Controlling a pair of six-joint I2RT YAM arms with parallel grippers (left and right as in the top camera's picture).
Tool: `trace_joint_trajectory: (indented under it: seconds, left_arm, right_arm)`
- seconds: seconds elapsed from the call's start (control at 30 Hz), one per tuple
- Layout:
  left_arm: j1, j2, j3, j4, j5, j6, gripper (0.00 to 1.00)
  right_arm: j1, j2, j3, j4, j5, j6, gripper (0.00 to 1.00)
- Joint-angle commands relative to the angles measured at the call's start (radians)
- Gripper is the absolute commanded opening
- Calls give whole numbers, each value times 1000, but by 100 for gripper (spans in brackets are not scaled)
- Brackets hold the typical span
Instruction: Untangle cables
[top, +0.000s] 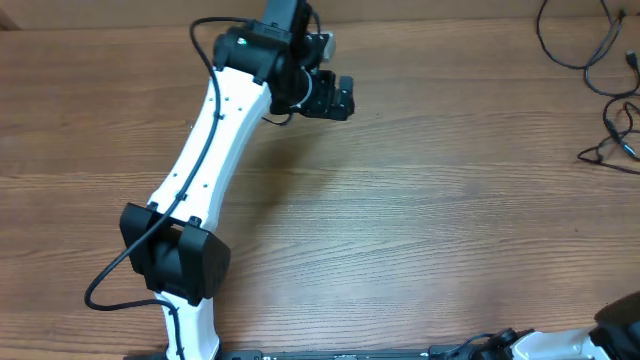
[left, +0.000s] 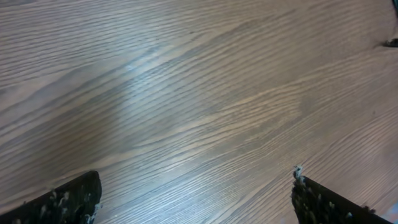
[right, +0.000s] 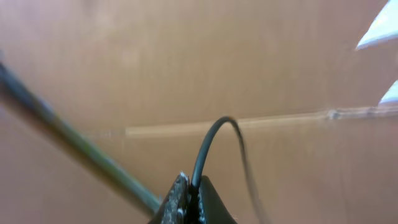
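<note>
Table (top: 420, 230): left arm (top: 215, 140) reaches top centre. Cables (top: 590, 60) lie in loose loops at the far right edge, well apart from it. Left gripper (left: 195, 176) is spread wide and empty. Right gripper (right: 189, 186) is closed, apparently nipping a thin cord (right: 208, 140). I'd swing left over and grab a plug end, not mid-loop.

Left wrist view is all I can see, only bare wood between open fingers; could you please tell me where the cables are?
Observer: Overhead, the cables lie loose at the top right of the table, well away from the left gripper.
Operator: Is the right gripper holding anything?
Observer: Its wrist view shows the right gripper shut on a thin black cable that arches up out of the fingers.
</note>
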Motion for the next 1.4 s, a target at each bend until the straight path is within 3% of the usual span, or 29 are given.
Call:
trace_joint_trajectory:
  seconds: [0.0, 0.1, 0.4, 0.53, 0.73, 1.0, 1.13, 1.37]
  left_arm:
    - [-39, 9, 19, 16, -47, 1, 97]
    - [-67, 9, 19, 33, -47, 1, 98]
    - [-100, 9, 19, 10, -54, 20, 98]
    - [-100, 9, 19, 0, -70, 20, 98]
    - [-101, 9, 19, -3, -69, 18, 98]
    - [-101, 9, 19, 18, -70, -18, 99]
    - [-101, 9, 19, 33, -69, -18, 99]
    - [-101, 9, 19, 35, -70, -18, 99]
  right_arm:
    - [-79, -6, 16, 114, -285, 94, 4]
    - [-76, -6, 14, 235, -431, 114, 4]
    - [23, -16, 14, 666, -552, 384, 4]
    - [75, -25, 14, 755, -552, 490, 4]
    - [167, -27, 14, 729, -535, 498, 4]
    - [2, -41, 14, 599, -435, 361, 4]
    - [-44, -41, 14, 597, -391, 216, 4]
    - [-77, -9, 7, 484, -305, 119, 4]
